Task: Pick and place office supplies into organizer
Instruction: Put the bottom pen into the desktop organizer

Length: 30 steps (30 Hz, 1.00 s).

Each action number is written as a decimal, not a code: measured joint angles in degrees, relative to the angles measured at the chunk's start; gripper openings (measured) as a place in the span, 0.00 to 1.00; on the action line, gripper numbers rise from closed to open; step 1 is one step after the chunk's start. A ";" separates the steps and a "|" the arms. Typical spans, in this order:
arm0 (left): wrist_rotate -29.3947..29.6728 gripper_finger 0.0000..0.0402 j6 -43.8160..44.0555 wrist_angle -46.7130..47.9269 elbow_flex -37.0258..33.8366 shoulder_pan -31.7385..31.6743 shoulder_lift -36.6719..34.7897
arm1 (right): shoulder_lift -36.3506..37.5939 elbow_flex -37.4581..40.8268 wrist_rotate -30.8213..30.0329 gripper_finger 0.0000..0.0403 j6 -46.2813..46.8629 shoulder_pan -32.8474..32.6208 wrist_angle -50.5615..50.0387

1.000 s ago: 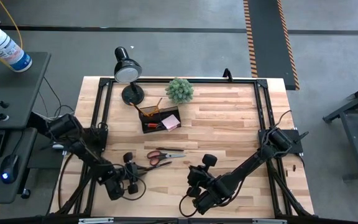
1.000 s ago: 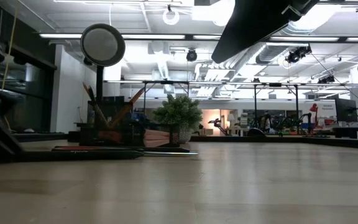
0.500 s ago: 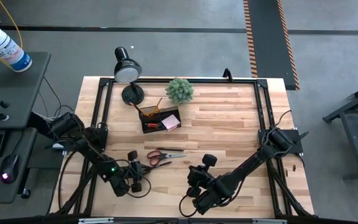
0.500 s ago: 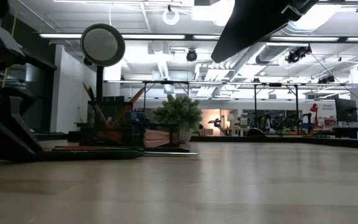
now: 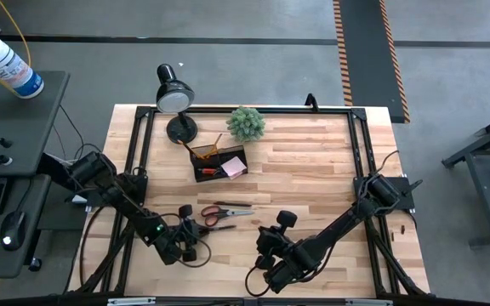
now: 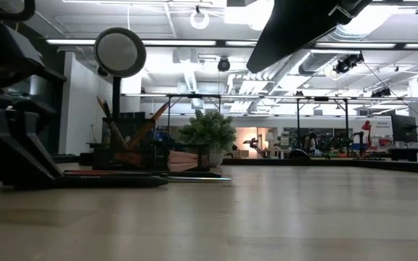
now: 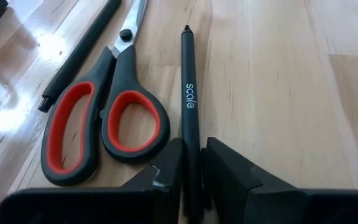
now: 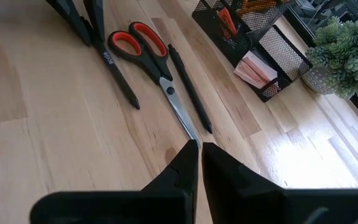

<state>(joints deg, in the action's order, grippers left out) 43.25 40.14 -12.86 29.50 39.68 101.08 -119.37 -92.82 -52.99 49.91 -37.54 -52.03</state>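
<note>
Black scissors with red-lined handles (image 5: 224, 211) (image 7: 104, 118) lie flat on the wooden table, with a black pen (image 7: 79, 56) (image 8: 190, 90) alongside. A second black pen marked "scale" (image 7: 189, 93) (image 8: 120, 78) lies on their other side. My left gripper (image 5: 194, 228) (image 7: 191, 180) sits low at that pen's rear end, closing on it. My right gripper (image 5: 266, 245) (image 8: 199, 149) hovers shut above the table, nearer the front edge. The black mesh organizer (image 5: 221, 164) (image 8: 253, 37) stands farther back, holding pencils and a pink notepad (image 8: 253, 68). My left gripper has the "scale" pen between its two fingers at the rear end (image 7: 191, 168), opposite the tip (image 7: 186, 28). The fingers (image 7: 229, 174) come in low from the table's near-left side, lying along the pen. The pen rests flat on the table.
A green potted plant (image 5: 246, 123) and a black desk lamp (image 5: 173, 98) stand at the far edge beside the organizer. A black frame rail (image 5: 356, 144) borders the table. Bare wood lies to the right of the scissors.
My left gripper has moved toward the table's right, closing on the "scale" pen. In the low view it has grown larger at the left edge. The right arm, the scissors and the pens have kept still.
</note>
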 joint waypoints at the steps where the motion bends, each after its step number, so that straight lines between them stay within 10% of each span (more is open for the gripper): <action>1: 0.02 0.11 -0.54 0.00 0.00 0.02 0.00 | 0.00 0.00 0.00 0.03 0.00 0.00 0.00; 30: -2.72 0.01 -15.42 -1.62 -0.21 1.28 -10.95 | 0.00 0.00 0.42 0.03 0.04 0.00 -0.07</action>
<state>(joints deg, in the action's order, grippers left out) 40.52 24.71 -14.48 29.28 40.96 90.13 -119.37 -92.82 -52.57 49.95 -37.54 -52.10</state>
